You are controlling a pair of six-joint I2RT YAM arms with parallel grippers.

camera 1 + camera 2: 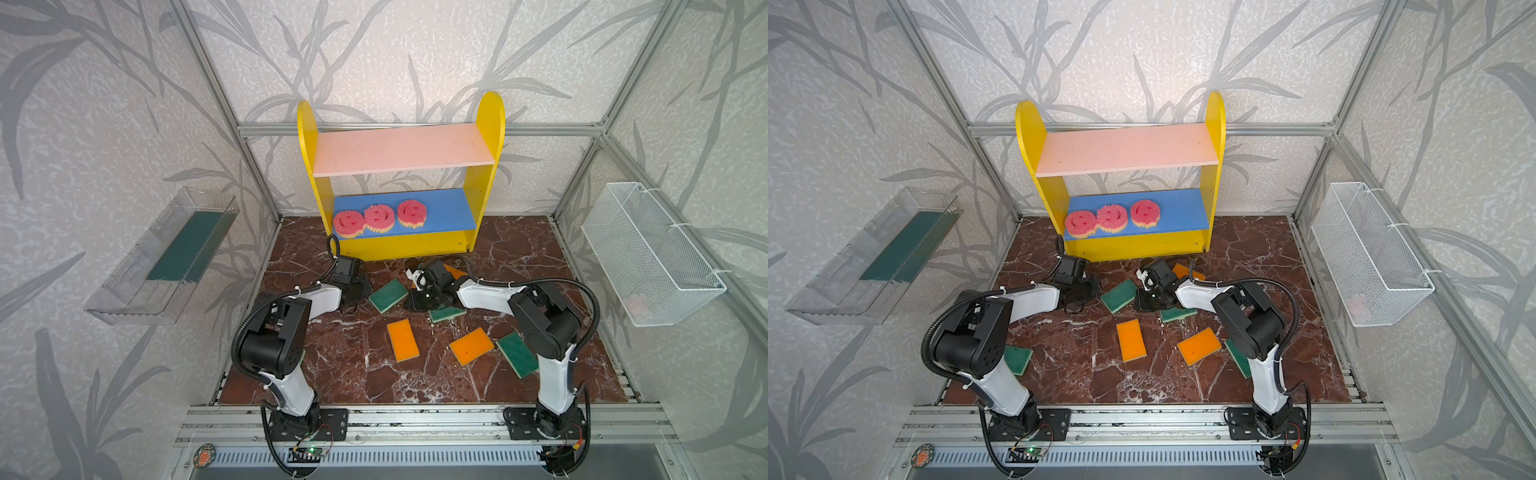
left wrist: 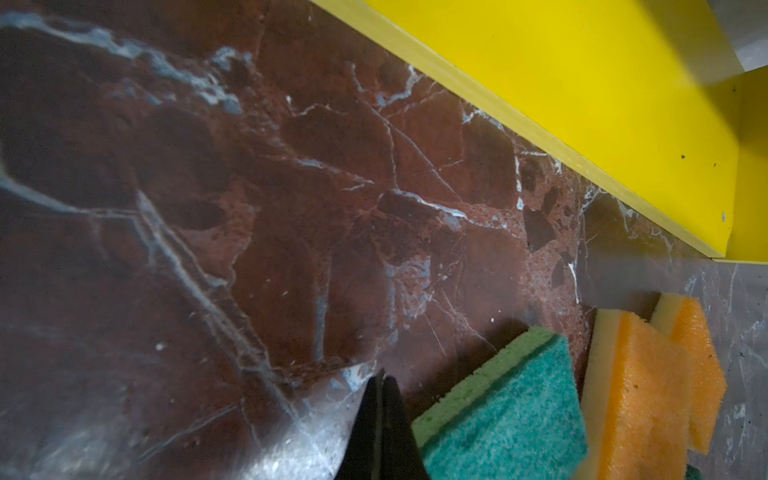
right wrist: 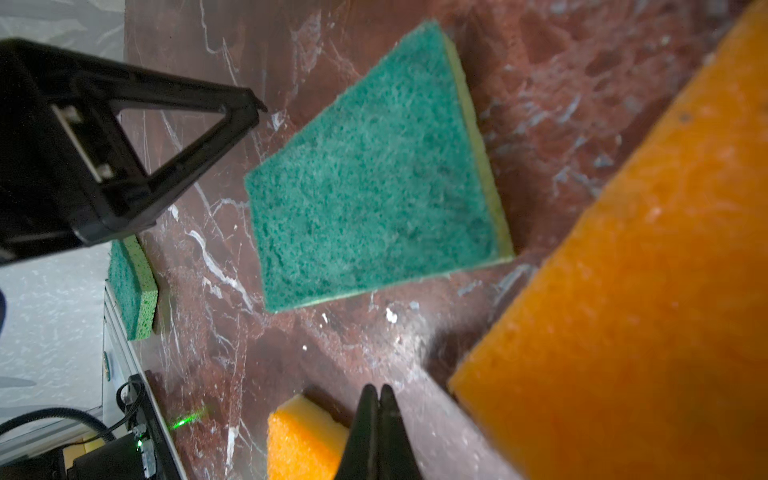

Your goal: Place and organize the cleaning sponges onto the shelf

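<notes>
Left wrist view: the black left gripper (image 2: 382, 376) is pinched shut and empty, a green-topped rectangular sponge (image 2: 507, 407) just beside its tips on the red marble bench (image 2: 249, 208). The right gripper (image 3: 379, 388) is closed too, gripping nothing. Three round pink smiley sponges (image 1: 379, 218) sit left on the yellow shelf's (image 1: 399, 245) blue board (image 1: 440, 212).

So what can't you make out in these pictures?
- Orange sponge by the shelf: mostly covered by the right arm, both top views.
- Green sponge: partly behind the left arm, both top views.
- Pinkish patch in the wire basket: too faint through the mesh, both top views.
</notes>
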